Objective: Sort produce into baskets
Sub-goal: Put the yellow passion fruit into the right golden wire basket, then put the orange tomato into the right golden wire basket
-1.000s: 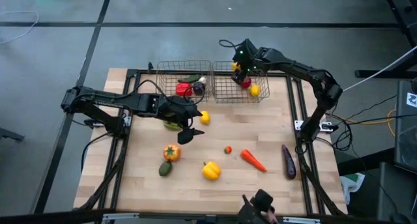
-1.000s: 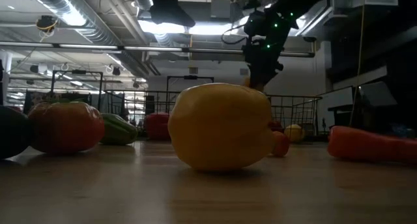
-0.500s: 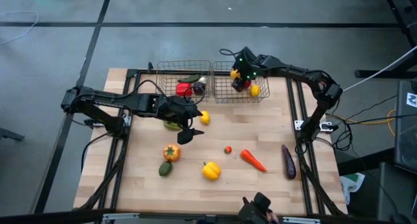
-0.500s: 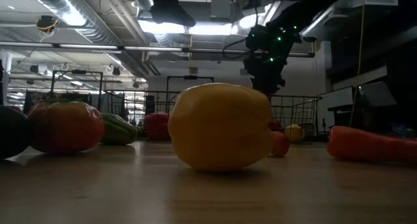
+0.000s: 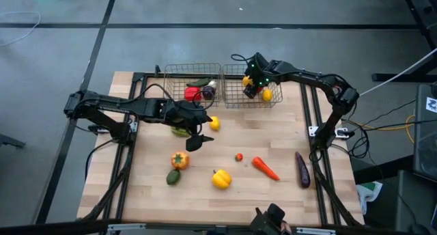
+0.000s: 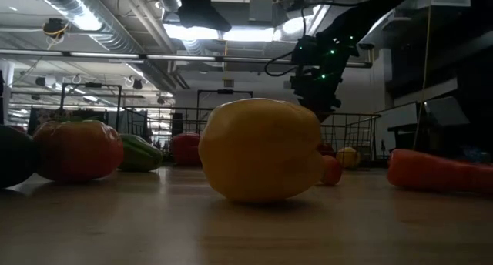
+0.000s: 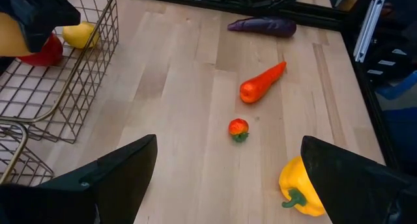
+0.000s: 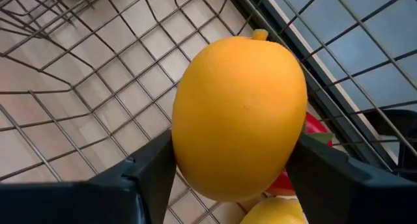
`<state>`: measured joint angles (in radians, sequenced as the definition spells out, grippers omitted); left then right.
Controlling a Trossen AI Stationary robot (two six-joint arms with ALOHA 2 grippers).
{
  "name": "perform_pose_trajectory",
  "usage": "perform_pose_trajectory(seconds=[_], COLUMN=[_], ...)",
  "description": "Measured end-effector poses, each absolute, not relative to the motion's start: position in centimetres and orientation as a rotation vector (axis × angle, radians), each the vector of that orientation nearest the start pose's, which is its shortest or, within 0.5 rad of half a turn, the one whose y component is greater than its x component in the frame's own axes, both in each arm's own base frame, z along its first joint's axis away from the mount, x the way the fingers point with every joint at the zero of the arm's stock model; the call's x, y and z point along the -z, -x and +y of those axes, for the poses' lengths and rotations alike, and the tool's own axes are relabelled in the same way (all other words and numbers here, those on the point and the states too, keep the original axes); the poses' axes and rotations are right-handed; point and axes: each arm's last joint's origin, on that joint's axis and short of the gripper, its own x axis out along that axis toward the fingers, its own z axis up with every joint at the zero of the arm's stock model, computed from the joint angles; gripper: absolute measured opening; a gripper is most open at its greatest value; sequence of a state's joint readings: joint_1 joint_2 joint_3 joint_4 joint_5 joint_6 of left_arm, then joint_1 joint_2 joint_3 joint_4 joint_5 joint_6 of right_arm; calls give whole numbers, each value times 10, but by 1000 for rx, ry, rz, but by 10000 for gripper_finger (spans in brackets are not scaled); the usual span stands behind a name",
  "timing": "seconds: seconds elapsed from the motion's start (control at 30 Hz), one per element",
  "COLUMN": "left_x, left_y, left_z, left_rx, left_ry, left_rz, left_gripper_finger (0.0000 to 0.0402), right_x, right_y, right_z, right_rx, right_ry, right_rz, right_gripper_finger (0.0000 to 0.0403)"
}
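My right gripper [image 5: 251,85] has dropped lower into the right basket [image 5: 235,98], an orange [image 8: 240,118] between its fingers; left gripper [image 5: 199,131] hangs open mid-table.

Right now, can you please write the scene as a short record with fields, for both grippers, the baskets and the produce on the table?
left gripper: open, empty, above the table near its middle
right gripper: over the right basket, an orange fruit between its fingers
right basket contents: a lemon, something red
left basket: a red piece, a green piece
loose on table: yellow pepper, carrot, eggplant, small tomato
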<state>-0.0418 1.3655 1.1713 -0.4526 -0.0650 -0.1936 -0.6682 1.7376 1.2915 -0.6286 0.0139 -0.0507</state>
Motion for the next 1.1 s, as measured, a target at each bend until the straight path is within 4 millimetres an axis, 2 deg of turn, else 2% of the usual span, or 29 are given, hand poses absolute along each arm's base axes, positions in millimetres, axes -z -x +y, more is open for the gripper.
perform_pose_trajectory(seconds=[0.3, 0.7, 1.1], left_x=[-315, -313, -300], left_y=[-295, -294, -281], left_z=[-10, -11, -11], left_rx=[-85, -78, -83], left_ry=[153, 126, 98], left_rz=[641, 666, 855], left_gripper_finger=[377, 377, 377], right_x=[-227, -227, -227], right_y=[-280, -280, -280], right_z=[-221, -221, -221], right_rx=[588, 583, 583], right_ry=[-308, -300, -300], right_rz=[1050, 1050, 1050], right_gripper_finger=[321, 325, 325])
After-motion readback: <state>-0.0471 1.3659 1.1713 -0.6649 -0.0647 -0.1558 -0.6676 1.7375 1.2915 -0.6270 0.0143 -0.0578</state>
